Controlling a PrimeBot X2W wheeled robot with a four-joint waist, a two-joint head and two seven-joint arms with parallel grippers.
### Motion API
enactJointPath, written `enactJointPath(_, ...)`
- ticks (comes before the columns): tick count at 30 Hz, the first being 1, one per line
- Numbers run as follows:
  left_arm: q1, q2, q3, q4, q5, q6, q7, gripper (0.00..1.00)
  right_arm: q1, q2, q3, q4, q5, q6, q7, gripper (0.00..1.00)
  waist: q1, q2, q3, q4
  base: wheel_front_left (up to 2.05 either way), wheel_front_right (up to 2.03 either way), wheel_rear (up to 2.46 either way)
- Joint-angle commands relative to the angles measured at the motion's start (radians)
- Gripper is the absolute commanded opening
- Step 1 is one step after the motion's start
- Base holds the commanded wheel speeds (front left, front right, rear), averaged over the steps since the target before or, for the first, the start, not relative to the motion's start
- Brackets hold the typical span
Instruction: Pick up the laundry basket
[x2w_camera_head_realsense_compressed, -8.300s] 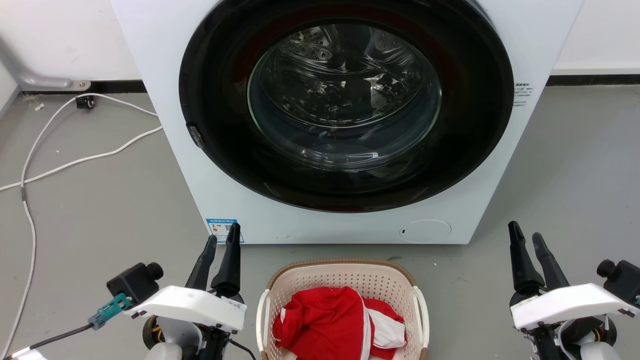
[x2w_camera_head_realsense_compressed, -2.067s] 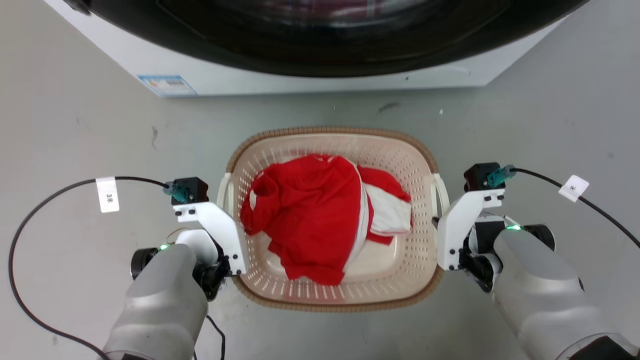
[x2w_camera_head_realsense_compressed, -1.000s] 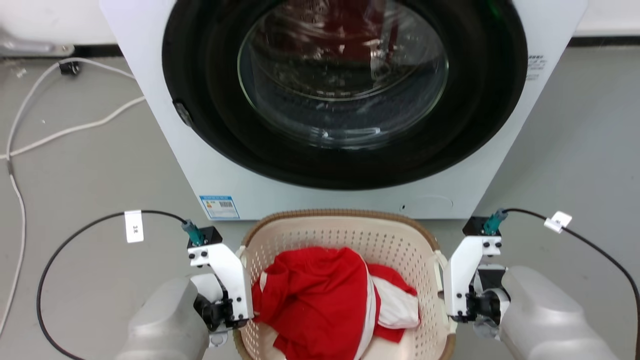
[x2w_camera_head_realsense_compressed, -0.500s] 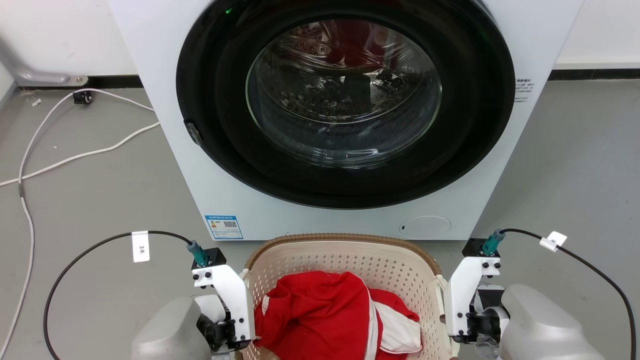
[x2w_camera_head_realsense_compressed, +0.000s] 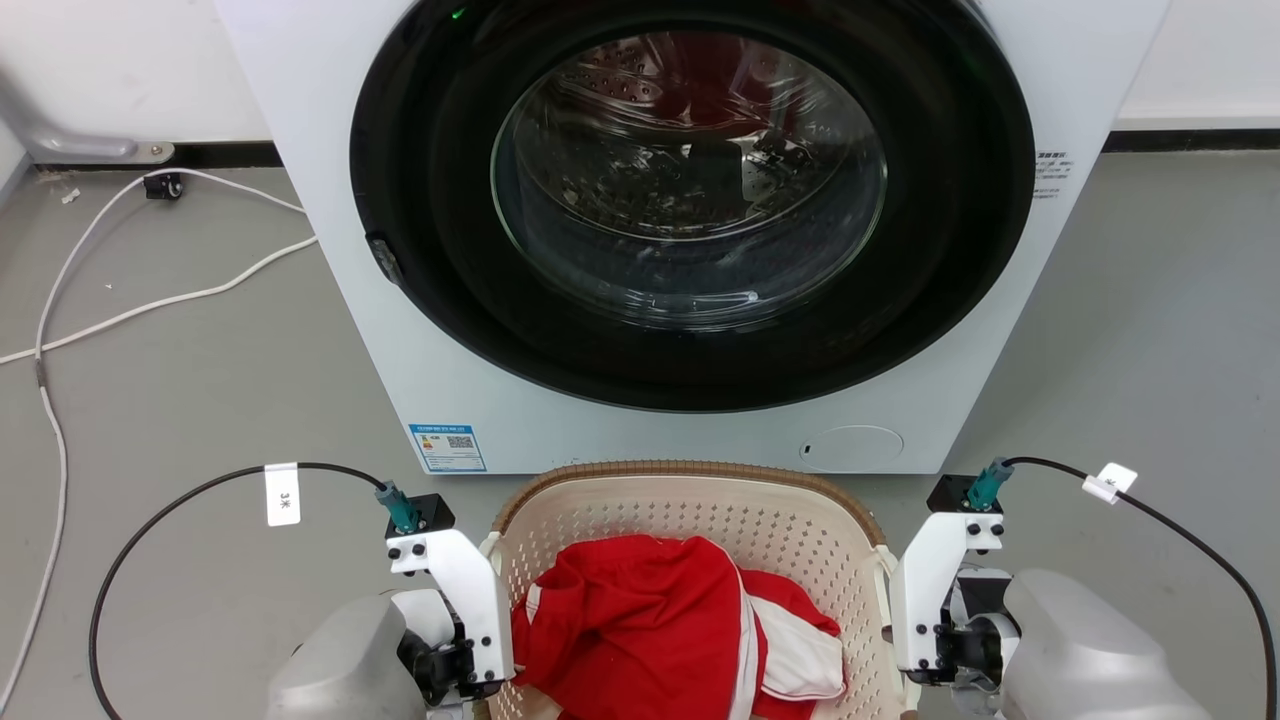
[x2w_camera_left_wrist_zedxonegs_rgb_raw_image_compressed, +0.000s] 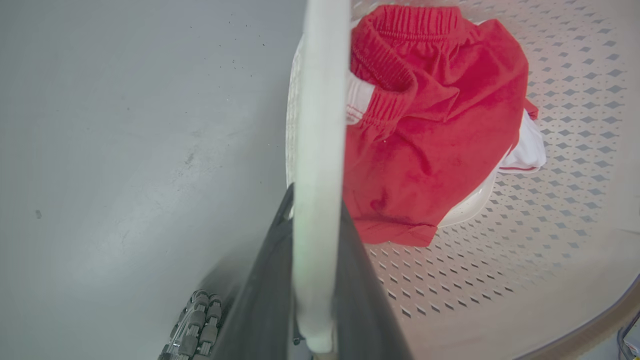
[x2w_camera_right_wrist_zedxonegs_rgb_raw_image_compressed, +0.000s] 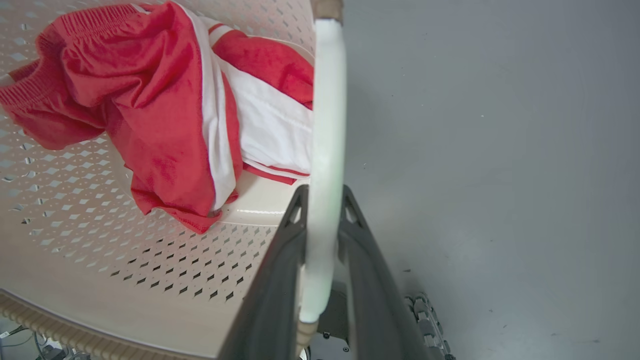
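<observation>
the left pincer (x2w_camera_left_wrist_zedxonegs_rgb_raw_image_compressed: 317, 200) is clamped on the left handle (x2w_camera_left_wrist_zedxonegs_rgb_raw_image_compressed: 320, 100) of the basket (x2w_camera_head_realsense_compressed: 690, 468), with one dark finger (x2w_camera_left_wrist_zedxonegs_rgb_raw_image_compressed: 265, 280) on each side of the white bar and pressed to it. the right pincer (x2w_camera_right_wrist_zedxonegs_rgb_raw_image_compressed: 322, 192) is closed the same way on the right handle (x2w_camera_right_wrist_zedxonegs_rgb_raw_image_compressed: 327, 100). a grip on both sides at once makes sense: the basket is wide and loaded, so one-sided lifting would tip it, and the thin bars give narrow fingers something to close around.

between the two handles, inside the basket, lies a heap of red and white clothes (x2w_camera_head_realsense_compressed: 640, 610), loose on the perforated bottom and leaning toward the left handle. they are soft and light, so they should ride along unless the basket tilts hard.

the basket itself sits level between the two arms, straight ahead of the robot. in both wrist views the grey floor (x2w_camera_left_wrist_zedxonegs_rgb_raw_image_compressed: 125, 150) shows under the handles with open space below, and in the head view the brown rim overlaps the foot of the washer (x2w_camera_head_realsense_compressed: 330, 300), so the basket looks to be carried off the floor, though the gap under it is hidden.

beyond the basket stands the washer, its round dark door (x2w_camera_head_realsense_compressed: 690, 200) facing the basket. to the left of the basket and further off, a white cable (x2w_camera_head_realsense_compressed: 130, 315) trails over the floor.
</observation>
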Motion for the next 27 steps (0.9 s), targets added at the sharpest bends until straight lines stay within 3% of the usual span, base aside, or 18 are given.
enactJointPath(1, -0.016, -0.032, -0.003, -0.015, -0.012, -0.013, -0.009, 0.00, -0.010, 0.031, 0.006, -0.008, 0.008, 0.014, -0.002, 0.00, 0.0000, 0.0000, 0.002, 0.001, 0.00, 0.00, 0.00)
enactJointPath(27, -0.031, -0.030, -0.038, -0.005, -0.051, -0.013, -0.020, 0.00, -0.019, 0.035, 0.027, -0.002, 0.027, 0.014, -0.010, 0.00, 0.0000, 0.0000, 0.016, 0.003, 0.00, 0.00, 0.00)
